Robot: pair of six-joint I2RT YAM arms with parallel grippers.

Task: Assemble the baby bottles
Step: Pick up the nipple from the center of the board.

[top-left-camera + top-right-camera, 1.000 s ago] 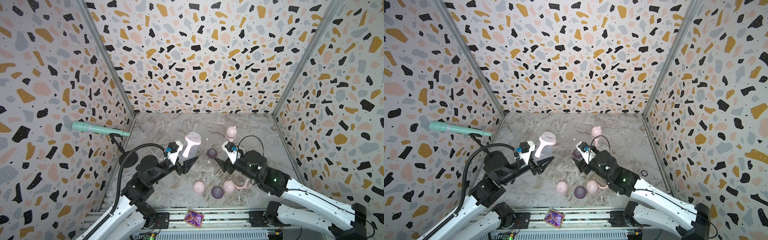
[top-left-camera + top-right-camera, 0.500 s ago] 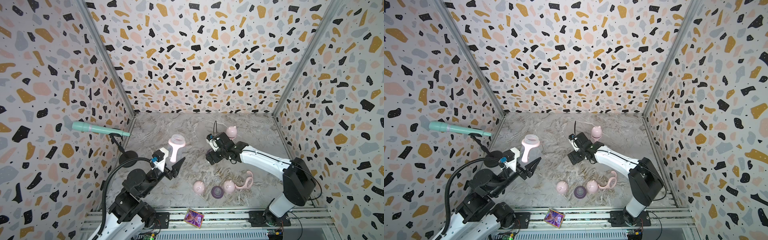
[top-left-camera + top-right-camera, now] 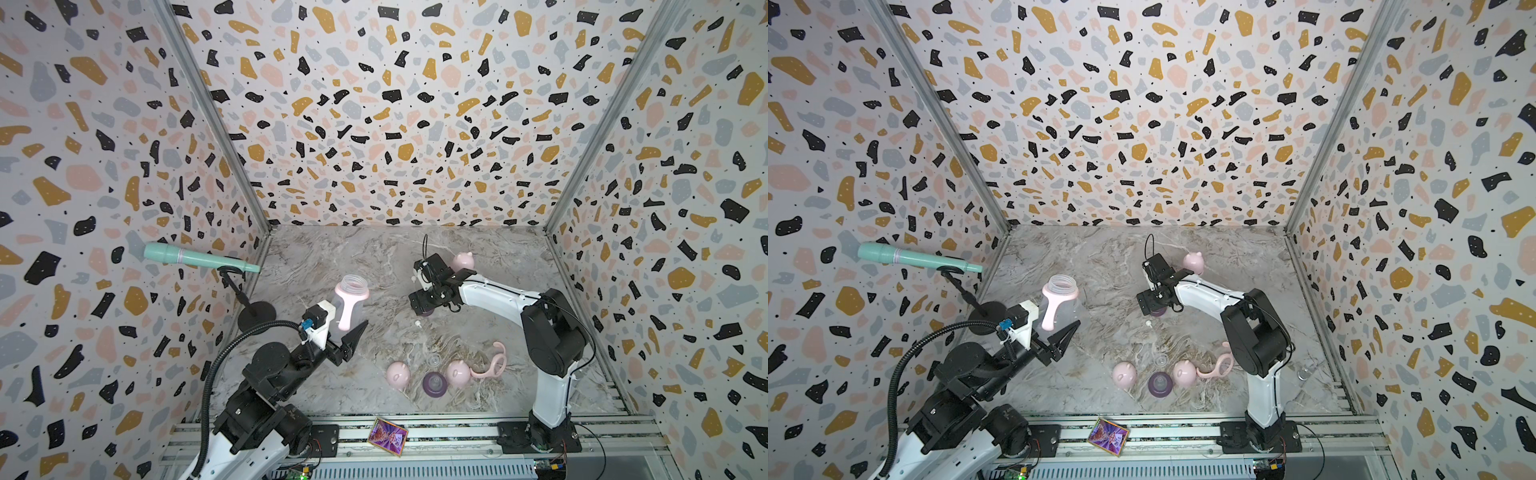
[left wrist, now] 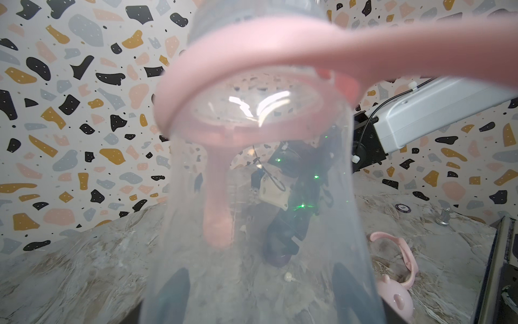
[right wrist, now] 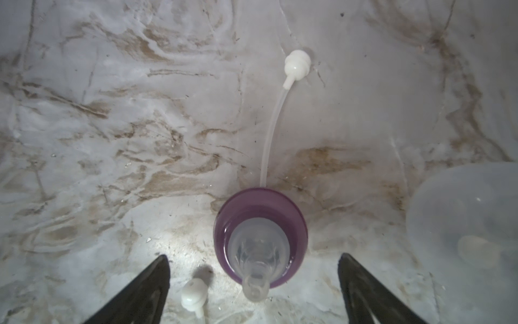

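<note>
My left gripper (image 3: 352, 334) is shut on a clear baby bottle (image 3: 351, 305) with a pink handled collar and holds it upright above the table's left middle. In the left wrist view the bottle (image 4: 260, 196) fills the frame, with my dark fingers (image 4: 173, 294) showing through its wall. My right gripper (image 5: 254, 256) is open and points down over a purple teat ring (image 5: 260, 238) that stands on the table between its jaws, untouched. In both top views it (image 3: 422, 307) (image 3: 1156, 309) is at centre.
A capped bottle (image 3: 463, 262) stands behind the right gripper. Near the front lie two pink caps (image 3: 398, 374) (image 3: 458, 373), a purple teat ring (image 3: 435, 383) and a pink collar (image 3: 492, 361). A white-tipped straw (image 5: 297, 66) lies beyond the ring. A teal microphone (image 3: 199, 259) on a stand is at left.
The left gripper has drawn the bottle left and nearer. The right arm has reached out over the purple teat ring, and its jaws have opened wider.
</note>
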